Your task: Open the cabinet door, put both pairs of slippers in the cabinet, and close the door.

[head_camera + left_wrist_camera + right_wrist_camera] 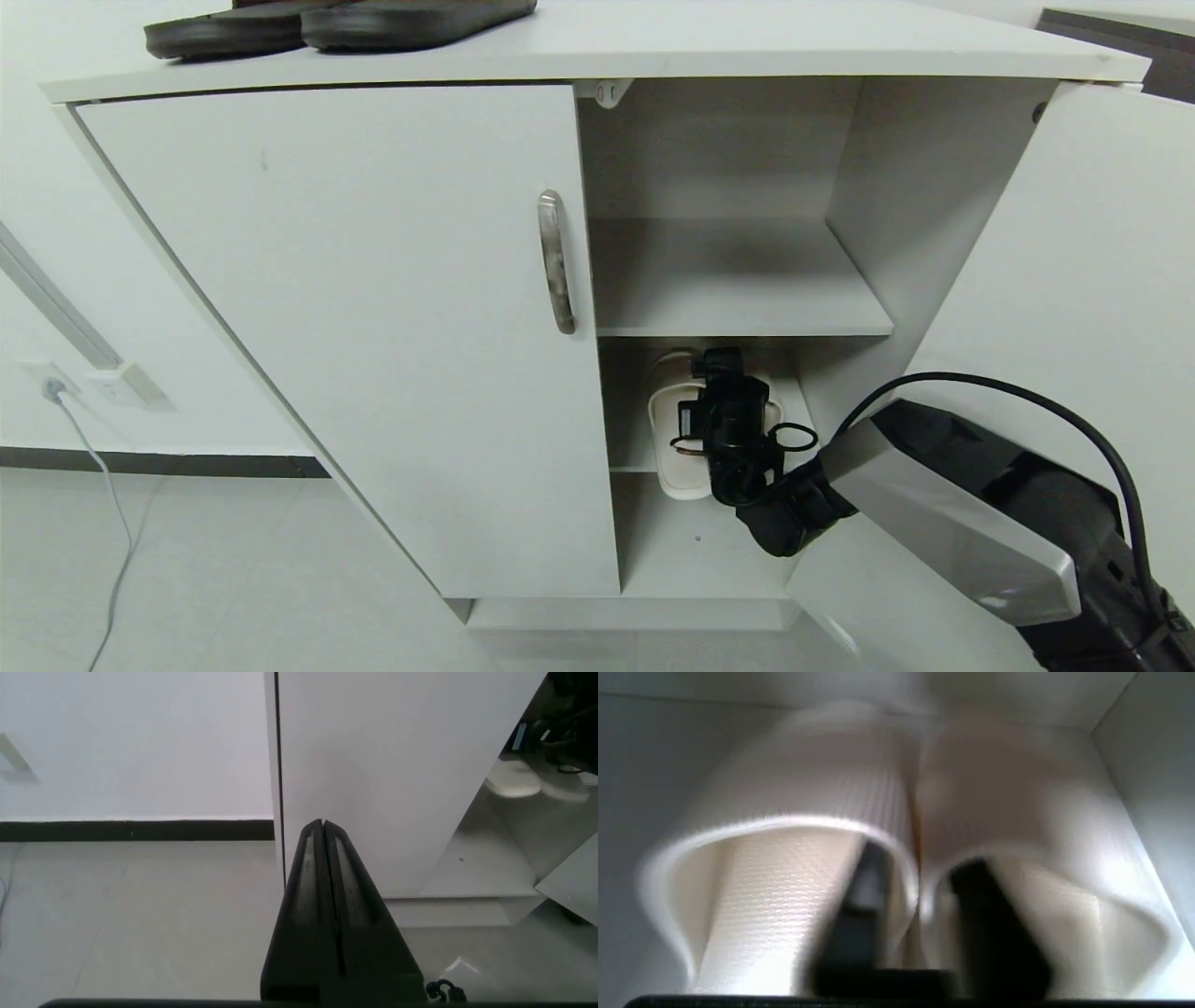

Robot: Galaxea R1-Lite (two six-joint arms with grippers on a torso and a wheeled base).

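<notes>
Pale floor (233, 560), white wall (56, 233). One white wooden cabinet (327, 327), right door (1074, 280) open. Two dark rubber slippers (336, 23) lie on top. Two cream slippers (674, 476) lie inside, being released by the right end effector (920, 905). The left end effector (323, 835) is pressed together.

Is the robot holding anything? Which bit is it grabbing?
The right gripper is releasing the pair of white slippers, a finger inside each, loosening its pinch on their touching inner sides. The left gripper is shut, holding nothing.

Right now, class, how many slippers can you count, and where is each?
4. Two dark slippers lie on the cabinet top; two white slippers sit low inside, at the right claw. The shut left door could hide more.
</notes>
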